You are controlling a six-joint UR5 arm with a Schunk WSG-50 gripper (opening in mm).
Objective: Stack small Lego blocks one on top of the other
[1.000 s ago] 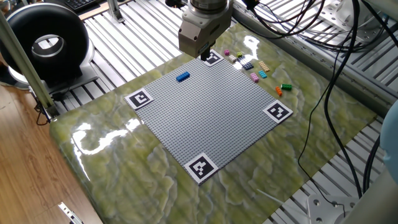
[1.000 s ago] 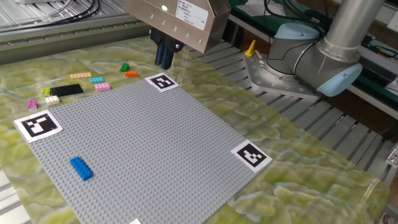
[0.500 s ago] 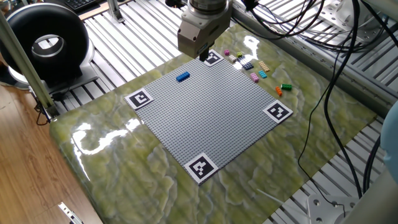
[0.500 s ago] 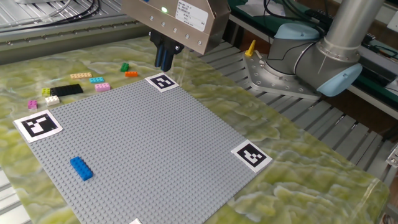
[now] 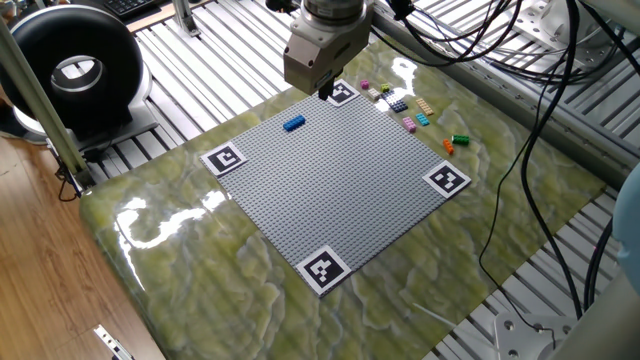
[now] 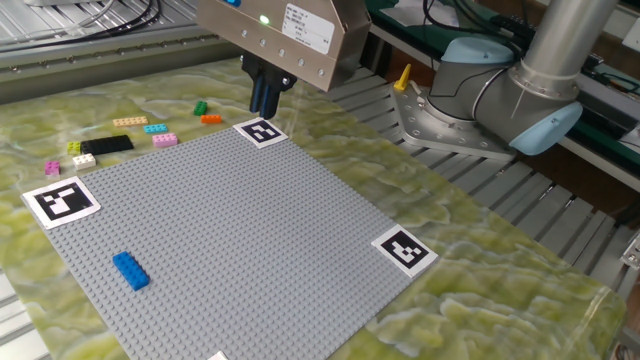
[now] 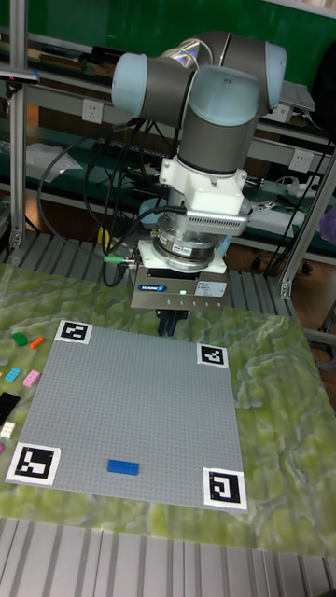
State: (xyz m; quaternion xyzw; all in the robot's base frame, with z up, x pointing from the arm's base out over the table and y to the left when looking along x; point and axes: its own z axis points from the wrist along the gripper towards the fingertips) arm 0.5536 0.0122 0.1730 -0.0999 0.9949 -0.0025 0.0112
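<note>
The claw (image 6: 264, 103), its fingers seen pressed together and empty, is held high above the middle of the grey baseplate (image 6: 250, 240), so neither the blue brick (image 6: 130, 270) on it nor the pink brick (image 6: 164, 140) beside it is yet gripped.

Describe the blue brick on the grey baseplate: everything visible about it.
The blue brick is a small, bright blue, elongated rectangular piece of glossy-looking plastic; its studs are too small to count. It lies flat on the grey baseplate, set parallel to the plate's edges, between two fiducial markers on one side. No other brick touches it or sits on top of it. The tool hangs well away, high over the plate's middle, and does not touch it.
</note>
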